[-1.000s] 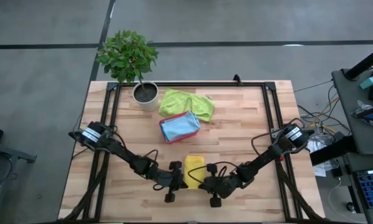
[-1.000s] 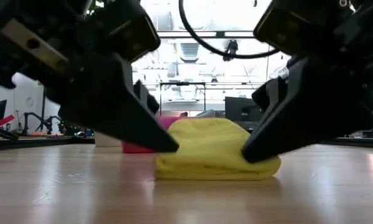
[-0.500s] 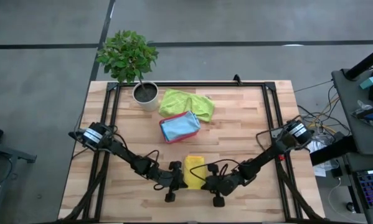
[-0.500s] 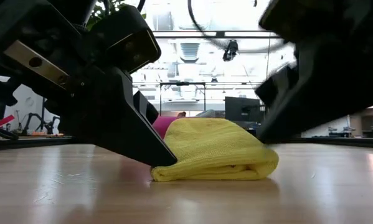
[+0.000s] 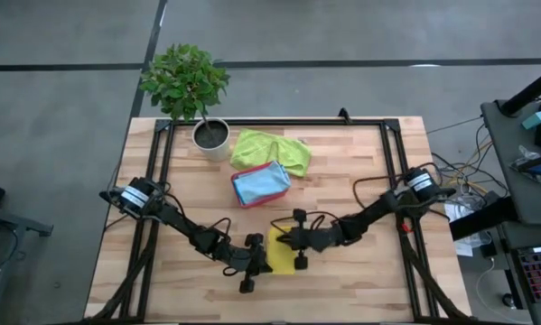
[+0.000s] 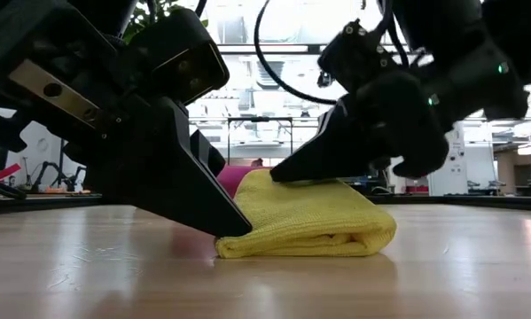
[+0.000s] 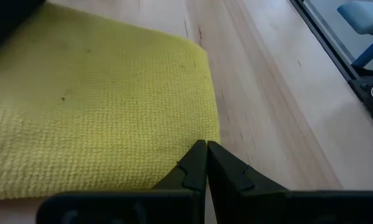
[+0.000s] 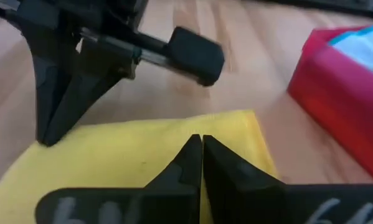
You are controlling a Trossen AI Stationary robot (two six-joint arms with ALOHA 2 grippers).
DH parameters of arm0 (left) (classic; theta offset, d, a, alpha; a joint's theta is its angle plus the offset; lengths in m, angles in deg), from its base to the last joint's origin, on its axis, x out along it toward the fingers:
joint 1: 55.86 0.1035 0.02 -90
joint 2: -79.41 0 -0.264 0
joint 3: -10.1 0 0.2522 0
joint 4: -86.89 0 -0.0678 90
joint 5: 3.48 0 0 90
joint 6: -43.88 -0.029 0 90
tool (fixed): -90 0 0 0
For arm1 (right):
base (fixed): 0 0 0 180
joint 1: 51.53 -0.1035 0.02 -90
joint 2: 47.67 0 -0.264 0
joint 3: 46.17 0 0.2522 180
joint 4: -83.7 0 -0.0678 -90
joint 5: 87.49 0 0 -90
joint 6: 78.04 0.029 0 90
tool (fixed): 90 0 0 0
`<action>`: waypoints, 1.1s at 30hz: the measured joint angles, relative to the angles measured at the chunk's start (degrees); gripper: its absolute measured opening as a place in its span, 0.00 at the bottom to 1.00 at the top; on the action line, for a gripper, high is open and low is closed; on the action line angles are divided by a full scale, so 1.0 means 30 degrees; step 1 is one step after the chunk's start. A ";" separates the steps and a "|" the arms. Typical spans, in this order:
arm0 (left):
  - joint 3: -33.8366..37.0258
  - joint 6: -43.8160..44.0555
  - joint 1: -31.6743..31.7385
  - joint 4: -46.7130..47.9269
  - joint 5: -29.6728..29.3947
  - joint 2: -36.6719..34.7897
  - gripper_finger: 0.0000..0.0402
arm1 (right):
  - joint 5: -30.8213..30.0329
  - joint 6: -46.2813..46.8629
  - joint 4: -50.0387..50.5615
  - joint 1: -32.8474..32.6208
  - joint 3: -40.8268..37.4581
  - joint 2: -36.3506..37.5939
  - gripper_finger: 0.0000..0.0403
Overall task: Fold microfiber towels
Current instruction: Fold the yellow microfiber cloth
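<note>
Since a second ago our right gripper [image 5: 279, 242] has lifted off the table and swung onto the top of the folded yellow towel [image 6: 311, 221]. That towel lies between our two sets of fingertips: right fingers clenched together, tips pressing its upper fold; left gripper [image 5: 266, 265], also clenched with nothing inside, touches its near edge. Beyond lie the pink tray [image 5: 258, 186] and lime green towel [image 5: 272, 150].

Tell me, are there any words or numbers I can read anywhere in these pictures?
No text can be read in any view.
Pale marks on the right gripper, seen in its wrist view: too blurred to read.
Folded yellow towel: no label shows.
Pink tray and plant pot: no writing shows.
</note>
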 joint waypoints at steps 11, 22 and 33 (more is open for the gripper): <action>0.0000 0.0433 0.0069 0.0335 -0.0109 -0.0005 0.00 | 0.0083 -0.0473 -0.3151 0.1528 -0.0739 -0.2544 0.02; 0.0000 0.0583 0.0213 0.0477 -0.0084 -0.0076 0.00 | 0.0163 -0.1124 -0.3202 0.1579 -0.0832 -0.0691 0.02; 0.0000 0.1479 0.0327 0.0625 -0.0092 -0.0233 0.00 | 0.3449 -0.1376 -0.1098 -0.0315 -0.1096 0.1458 0.02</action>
